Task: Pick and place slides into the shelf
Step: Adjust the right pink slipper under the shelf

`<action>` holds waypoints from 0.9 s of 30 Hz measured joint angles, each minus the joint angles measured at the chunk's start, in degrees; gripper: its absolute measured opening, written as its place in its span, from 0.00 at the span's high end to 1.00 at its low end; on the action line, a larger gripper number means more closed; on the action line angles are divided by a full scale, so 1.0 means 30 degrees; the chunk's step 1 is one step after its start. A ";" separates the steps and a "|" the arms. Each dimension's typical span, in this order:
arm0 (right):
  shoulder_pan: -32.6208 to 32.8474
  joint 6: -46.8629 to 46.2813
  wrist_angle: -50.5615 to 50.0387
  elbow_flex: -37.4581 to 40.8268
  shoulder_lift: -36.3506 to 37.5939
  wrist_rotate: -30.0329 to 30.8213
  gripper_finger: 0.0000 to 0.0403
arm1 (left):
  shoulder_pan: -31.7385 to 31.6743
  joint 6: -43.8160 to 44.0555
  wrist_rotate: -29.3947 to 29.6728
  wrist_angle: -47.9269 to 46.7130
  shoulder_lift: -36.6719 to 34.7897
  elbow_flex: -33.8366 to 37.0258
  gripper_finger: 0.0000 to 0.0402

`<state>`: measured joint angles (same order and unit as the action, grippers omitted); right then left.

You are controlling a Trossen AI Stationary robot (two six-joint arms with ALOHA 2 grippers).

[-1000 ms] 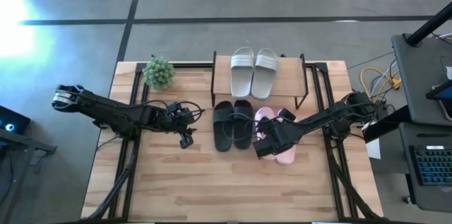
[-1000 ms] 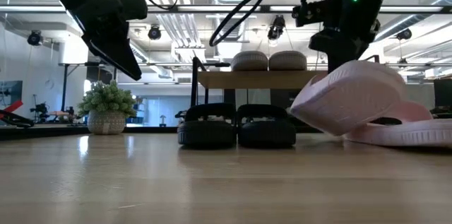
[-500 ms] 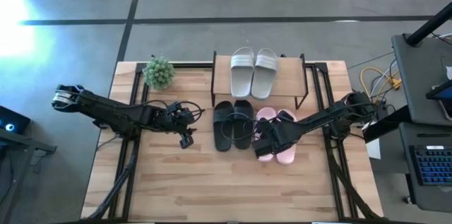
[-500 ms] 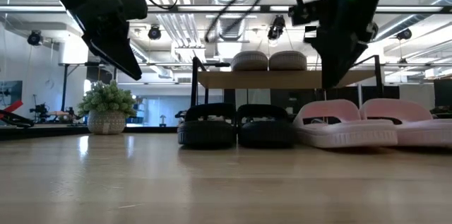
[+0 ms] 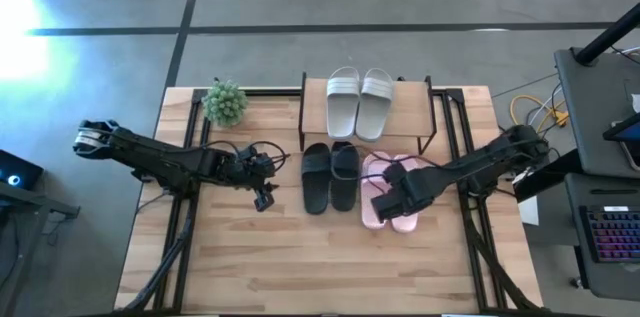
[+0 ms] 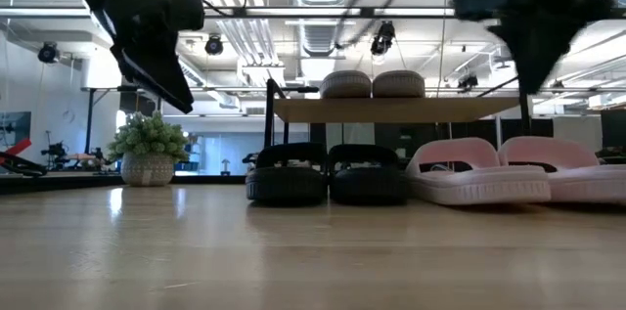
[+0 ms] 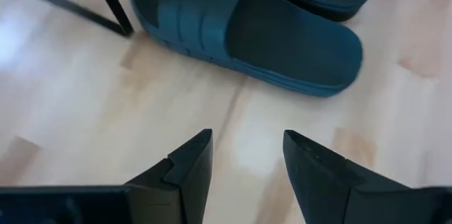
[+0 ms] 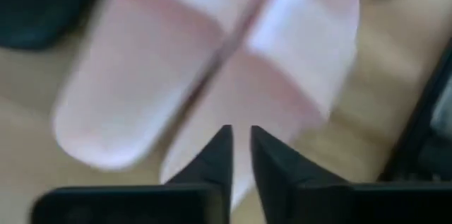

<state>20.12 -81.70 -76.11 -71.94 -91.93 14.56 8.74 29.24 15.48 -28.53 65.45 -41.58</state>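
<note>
Slides: the pink pair (image 5: 390,190) lies flat on the desk (image 5: 240,267) in front of the shelf (image 5: 410,117), side by side and touching, just right of the black pair (image 5: 331,175), which sits partly under the shelf's front edge. The pale pair (image 5: 359,101) rests on the shelf's top board.

A second ago the right end effector (image 5: 383,203) held one pink slide tilted up off the desk; half a second ago that slide was down beside its mate with the end effector close over it. Now the right end effector has drawn back toward the near ends of the pink slides and, in the low view, has lifted and shifted right, clear above them. Its fingers (image 8: 219,155) are nearly closed, with a thin gap and nothing between them.

The left end effector (image 5: 264,195) has not moved: it hangs above the desk left of the black pair, fingers (image 7: 191,164) apart and empty. The plant (image 5: 225,102) stands at the far left corner.
</note>
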 joint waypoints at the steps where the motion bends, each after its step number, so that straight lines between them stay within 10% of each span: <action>1: 0.0091 -0.0800 0.0019 0.0386 0.0241 -0.0785 0.91 | -0.0103 0.0353 -0.0394 -0.0004 0.0000 0.0000 0.60; 16: 0.6401 -1.3503 0.9104 0.7874 0.4638 -0.4823 0.97 | -0.0308 0.1158 -0.1541 -0.0111 0.0000 0.0456 0.60; 27: 0.6903 -1.4032 1.2087 0.9230 0.3048 -0.4329 0.97 | -0.0308 0.1815 -0.2754 0.0389 -0.0003 0.1796 0.60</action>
<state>40.83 -123.79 -39.85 -44.25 -82.79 1.58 7.81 34.68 7.22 -27.37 65.44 -36.20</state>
